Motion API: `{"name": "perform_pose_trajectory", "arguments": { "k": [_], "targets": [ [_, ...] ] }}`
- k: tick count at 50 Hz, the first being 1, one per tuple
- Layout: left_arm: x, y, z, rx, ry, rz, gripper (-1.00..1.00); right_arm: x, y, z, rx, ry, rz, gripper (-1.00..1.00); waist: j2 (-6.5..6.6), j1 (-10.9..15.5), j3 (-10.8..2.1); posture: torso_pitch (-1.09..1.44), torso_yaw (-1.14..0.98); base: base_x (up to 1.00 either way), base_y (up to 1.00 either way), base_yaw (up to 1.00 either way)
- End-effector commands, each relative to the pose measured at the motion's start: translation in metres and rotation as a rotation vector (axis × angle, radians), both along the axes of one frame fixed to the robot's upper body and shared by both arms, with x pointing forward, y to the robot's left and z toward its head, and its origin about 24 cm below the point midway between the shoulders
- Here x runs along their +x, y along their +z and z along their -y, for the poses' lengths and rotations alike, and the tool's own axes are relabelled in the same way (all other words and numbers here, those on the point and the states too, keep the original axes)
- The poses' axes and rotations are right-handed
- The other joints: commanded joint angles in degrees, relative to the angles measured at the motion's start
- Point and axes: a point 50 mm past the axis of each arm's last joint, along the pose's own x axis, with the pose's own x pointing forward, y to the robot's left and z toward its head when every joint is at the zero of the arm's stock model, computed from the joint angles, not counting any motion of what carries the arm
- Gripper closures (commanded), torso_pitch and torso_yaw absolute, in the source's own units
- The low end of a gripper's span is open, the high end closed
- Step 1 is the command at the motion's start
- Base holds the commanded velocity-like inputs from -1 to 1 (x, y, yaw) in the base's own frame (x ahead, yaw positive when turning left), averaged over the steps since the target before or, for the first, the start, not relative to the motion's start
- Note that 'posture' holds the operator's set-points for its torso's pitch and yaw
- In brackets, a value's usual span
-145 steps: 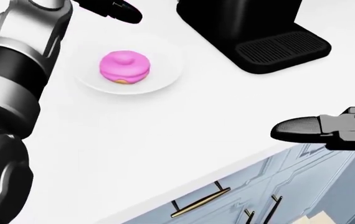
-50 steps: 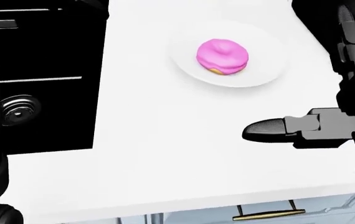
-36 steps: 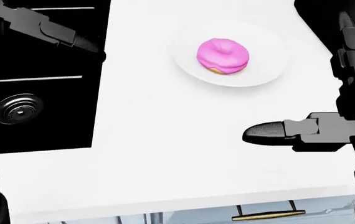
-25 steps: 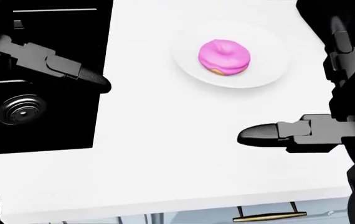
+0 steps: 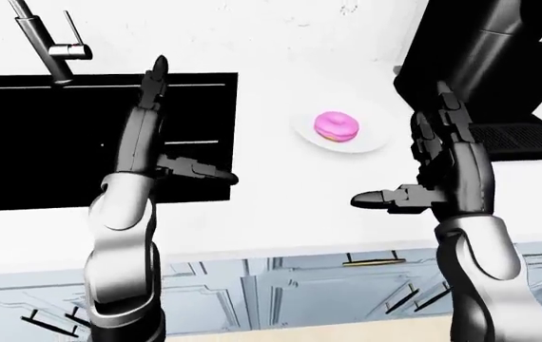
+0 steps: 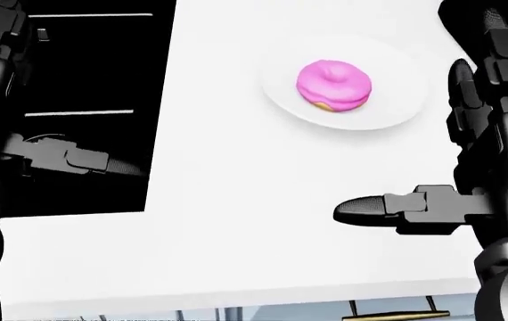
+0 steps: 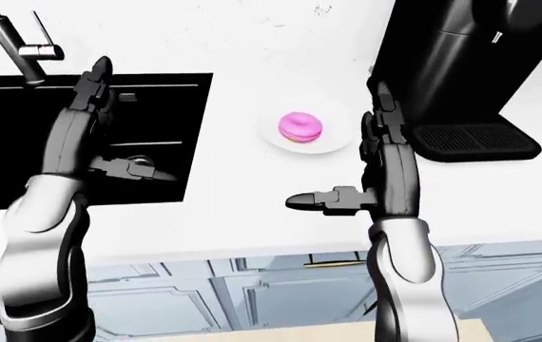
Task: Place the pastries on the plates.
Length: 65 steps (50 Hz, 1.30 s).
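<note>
One pastry: pink doughnut (image 6: 333, 85), centred on white plate (image 6: 405, 100), untouched.
Plate margin: bare counter (image 6: 254, 221) all round; coffee machine (image 7: 461, 64) just right in the right-eye view.
Right hand (image 5: 423, 192): fingers spread, empty, hovering below the plate.
Left hand (image 5: 171, 153): fingers spread, empty, over black sink (image 5: 24, 142).
Sink: faucet (image 5: 47, 43) at its top edge.
Counter edge: grey-blue cabinets (image 5: 280, 292) below.
</note>
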Motion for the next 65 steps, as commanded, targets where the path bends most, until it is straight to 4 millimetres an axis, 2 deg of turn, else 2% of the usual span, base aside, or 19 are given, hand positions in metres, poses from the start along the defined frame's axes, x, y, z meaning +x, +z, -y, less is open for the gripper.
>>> {"name": "perform_pose_trajectory", "arguments": {
  "k": [1, 6, 10, 15, 19, 21, 22, 29, 35, 39, 42, 43, 45, 52, 56, 58, 59, 64, 65],
  "targets": [
    [-0.004, 0.015, 0.0, -0.009, -0.003, 0.111, -1.0, -0.005, 0.013, -0.001, -0.017, -0.002, 0.09, -1.0, 0.03, 0.2, -1.33, 0.0, 0.17, 0.0, 0.0, 0.0],
    [-0.005, 0.012, -0.003, -0.038, 0.011, 0.126, -1.0, -0.011, 0.009, 0.002, -0.023, -0.003, 0.081, -1.0, 0.35, 0.97, -2.42, 0.0, 0.18, 0.0, 0.01, 0.0],
    [-0.007, 0.013, -0.002, -0.087, -0.021, 0.134, -1.0, -0.006, 0.008, -0.001, -0.022, 0.0, 0.081, -1.0, 0.94, -0.12, -1.09, 0.0, 0.18, 0.0, 0.2, 0.0],
    [-0.007, 0.016, -0.001, -0.077, -0.021, 0.146, -1.0, -0.009, 0.01, 0.0, -0.02, 0.004, 0.085, -1.0, -0.51, -1.26, -0.66, 0.0, 0.18, 0.0, 0.37, 0.0],
    [-0.007, 0.019, 0.001, -0.068, -0.034, 0.156, -1.0, -0.005, 0.011, -0.003, -0.022, 0.009, 0.086, -1.0, 2.96, -1.27, -0.04, 0.0, 0.18, 0.0, 0.38, 0.0],
    [-0.007, 0.019, 0.001, -0.059, -0.031, 0.154, -1.0, -0.006, 0.012, -0.003, -0.019, 0.009, 0.087, -1.0, 7.62, -0.63, -1.78, 0.0, 0.18, 0.0, 0.44, 0.0],
    [-0.008, 0.02, 0.002, -0.06, -0.034, 0.157, -1.0, -0.007, 0.013, -0.003, -0.02, 0.01, 0.088, -1.0, 4.7, -0.56, -0.02, 0.0, 0.18, 0.0, 0.47, 0.0],
    [-0.008, 0.021, 0.001, -0.047, -0.027, 0.161, -1.0, -0.012, 0.014, -0.001, -0.006, 0.014, 0.095, -1.0, 0.45, -1.18, 0.36, 0.0, 0.18, 0.0, 0.45, 0.0],
    [-0.01, 0.023, 0.001, -0.038, -0.025, 0.164, -1.0, -0.011, 0.013, -0.002, -0.008, 0.015, 0.092, -1.0, 1.99, -1.55, -0.69, 0.0, 0.18, 0.0, 0.06, 0.0],
    [-0.011, 0.022, 0.001, -0.036, -0.023, 0.165, -1.0, -0.01, 0.013, -0.003, -0.01, 0.015, 0.092, -1.0, 0.36, -1.43, -0.2, 0.0, 0.18, -0.03, 0.1, 0.0],
    [-0.01, 0.02, 0.002, -0.033, -0.025, 0.161, -1.0, -0.01, 0.012, -0.003, -0.01, 0.013, 0.092, -1.0, -3.58, -1.55, -0.95, 0.0, 0.18, -0.03, 0.13, 0.0],
    [-0.01, 0.02, 0.002, -0.035, -0.026, 0.16, -1.0, -0.011, 0.013, -0.003, -0.011, 0.016, 0.096, -1.0, -1.33, -1.94, -0.8, 0.0, 0.18, -0.02, 0.18, 0.0],
    [-0.011, 0.019, 0.002, -0.028, -0.027, 0.157, -1.0, -0.012, 0.013, -0.003, -0.014, 0.015, 0.098, -1.0, -2.36, -1.65, -0.51, 0.0, 0.18, -0.03, 0.24, 0.0],
    [-0.008, 0.018, 0.004, -0.023, -0.028, 0.153, -1.0, -0.011, 0.012, -0.003, -0.013, 0.014, 0.096, -1.0, -0.38, -1.69, -0.1, 0.0, 0.18, 0.0, 0.38, 0.0],
    [-0.008, 0.018, 0.004, -0.021, -0.029, 0.151, -1.0, -0.011, 0.012, -0.004, -0.016, 0.02, 0.101, -1.0, 3.22, -1.64, -0.26, 0.0, 0.18, 0.0, 0.4, 0.0],
    [-0.008, 0.018, 0.004, -0.017, -0.03, 0.151, -1.0, -0.012, 0.013, -0.004, -0.018, 0.021, 0.103, -1.0, 7.62, -1.29, -1.76, 0.0, 0.18, 0.0, 0.43, 0.0],
    [-0.008, 0.019, 0.003, -0.016, -0.028, 0.151, -1.0, -0.012, 0.014, -0.003, -0.016, 0.022, 0.104, -1.0, 4.9, -1.01, -0.37, 0.0, 0.18, 0.0, 0.44, 0.0],
    [-0.008, 0.02, 0.002, -0.017, -0.028, 0.155, -1.0, -0.009, 0.013, -0.005, -0.008, 0.025, 0.107, -1.0, 2.08, -0.53, -0.25, 0.0, 0.18, 0.0, 0.35, 0.09],
    [-0.007, 0.02, 0.002, -0.014, -0.026, 0.153, -1.0, -0.009, 0.014, -0.005, -0.006, 0.027, 0.111, -1.0, 3.3, -1.09, -0.7, 0.0, 0.18, 0.0, 0.0, 0.45]
  ]
}}
